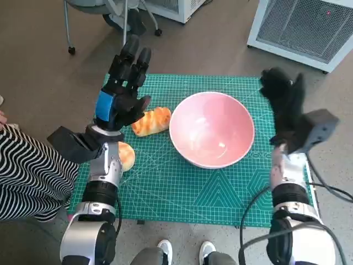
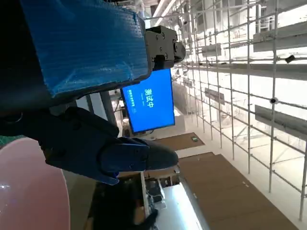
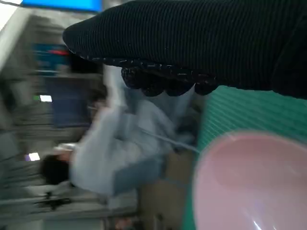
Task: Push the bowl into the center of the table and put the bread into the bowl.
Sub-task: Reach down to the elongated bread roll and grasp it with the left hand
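Observation:
A pink bowl [image 1: 212, 128] sits empty near the middle of the green mat [image 1: 182, 187]. Its rim also shows in the left wrist view [image 2: 29, 187] and the right wrist view [image 3: 249, 182]. A golden bread loaf [image 1: 153, 121] lies on the mat just left of the bowl. A second round bread [image 1: 126, 155] lies nearer me, partly behind my left forearm. My left hand [image 1: 124, 91] is raised over the mat's left part, fingers extended, holding nothing, with the loaf just beside its thumb. My right hand [image 1: 284, 99] is raised at the bowl's right side, fingers up, empty.
A person in a striped garment [image 1: 27, 171] sits at the left edge. A white appliance [image 1: 309, 27] stands on the floor at the far right, chair wheels [image 1: 110, 22] at the far left. Shoes [image 1: 182, 251] show below the table's near edge. Another person [image 3: 120, 143] appears blurred in the right wrist view.

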### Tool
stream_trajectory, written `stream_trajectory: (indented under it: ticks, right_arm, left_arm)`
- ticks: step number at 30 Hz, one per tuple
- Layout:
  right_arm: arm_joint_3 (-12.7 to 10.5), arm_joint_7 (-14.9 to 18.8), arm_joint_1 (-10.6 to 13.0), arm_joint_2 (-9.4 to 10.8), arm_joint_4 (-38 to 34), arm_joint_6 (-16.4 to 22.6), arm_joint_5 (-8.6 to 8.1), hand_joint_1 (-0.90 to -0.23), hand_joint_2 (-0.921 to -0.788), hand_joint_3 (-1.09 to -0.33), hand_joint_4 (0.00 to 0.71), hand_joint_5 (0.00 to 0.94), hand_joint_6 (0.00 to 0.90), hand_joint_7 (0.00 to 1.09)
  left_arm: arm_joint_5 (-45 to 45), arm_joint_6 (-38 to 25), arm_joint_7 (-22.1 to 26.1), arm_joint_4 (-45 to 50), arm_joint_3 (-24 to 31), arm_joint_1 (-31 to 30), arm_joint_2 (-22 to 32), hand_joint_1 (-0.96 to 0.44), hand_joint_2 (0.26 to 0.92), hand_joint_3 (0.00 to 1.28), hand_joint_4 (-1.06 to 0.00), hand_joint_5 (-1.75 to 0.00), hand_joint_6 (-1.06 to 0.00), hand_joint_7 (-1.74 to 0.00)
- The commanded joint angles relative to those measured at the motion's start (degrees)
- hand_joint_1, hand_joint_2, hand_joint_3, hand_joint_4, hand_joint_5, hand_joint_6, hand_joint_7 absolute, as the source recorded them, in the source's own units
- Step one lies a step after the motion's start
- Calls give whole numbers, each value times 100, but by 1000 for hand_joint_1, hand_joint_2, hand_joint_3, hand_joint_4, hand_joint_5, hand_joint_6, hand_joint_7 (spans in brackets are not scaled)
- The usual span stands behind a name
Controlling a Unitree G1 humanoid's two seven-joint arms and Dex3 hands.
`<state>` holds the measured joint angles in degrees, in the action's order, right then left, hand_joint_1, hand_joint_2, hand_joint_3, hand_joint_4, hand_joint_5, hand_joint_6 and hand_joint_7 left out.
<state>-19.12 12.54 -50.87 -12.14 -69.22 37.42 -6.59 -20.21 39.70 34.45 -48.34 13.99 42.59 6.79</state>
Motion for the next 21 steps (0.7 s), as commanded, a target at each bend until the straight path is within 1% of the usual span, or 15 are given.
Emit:
stream_trajectory:
  ticks: [1,2,5,8,13,15,17,19,21]
  right_arm:
    - [90,253,169,63,352,650,-82,-713,-921,-775,91,17,104,216]
    - [114,357,202,98,475,817,-120,-717,-921,-771,94,17,108,220]
    - [175,557,274,162,714,1090,-205,-726,-921,-765,100,18,115,227]
    - [310,797,393,249,1145,1358,-295,-754,-921,-752,108,19,124,238]
    - [524,1079,567,320,1783,1410,-447,-778,-921,-715,129,22,135,263]
    - [595,1132,626,325,1984,1383,-456,-781,-921,-708,134,23,136,269]
    - [672,1168,684,305,2149,1387,-424,-780,-921,-703,137,22,135,274]
    - [742,1173,737,276,2284,1398,-381,-778,-921,-700,140,22,134,280]
    - [801,1157,786,245,2406,1403,-328,-778,-921,-698,143,22,132,283]
  left_arm:
    - [92,83,-67,46,-46,75,-35,-650,921,296,-69,-6,-21,-211]
    - [116,83,-91,64,-61,78,-43,-651,921,296,-70,-6,-22,-211]
    - [156,82,-137,111,-97,78,-54,-652,921,296,-70,-6,-23,-211]
    - [222,87,-196,165,-150,89,-62,-652,921,296,-73,-7,-25,-213]
    - [341,79,-295,344,-239,82,-58,-652,921,298,-68,-4,-25,-218]
    - [396,65,-342,434,-282,76,-38,-652,921,299,-68,-4,-25,-220]
    - [500,67,-393,492,-336,95,18,-647,921,298,-68,-3,-24,-223]
    - [684,75,-463,499,-402,140,129,-638,921,294,-71,-4,-14,-247]
    - [1072,45,-622,523,-530,189,367,-632,921,282,-74,-4,-7,-271]
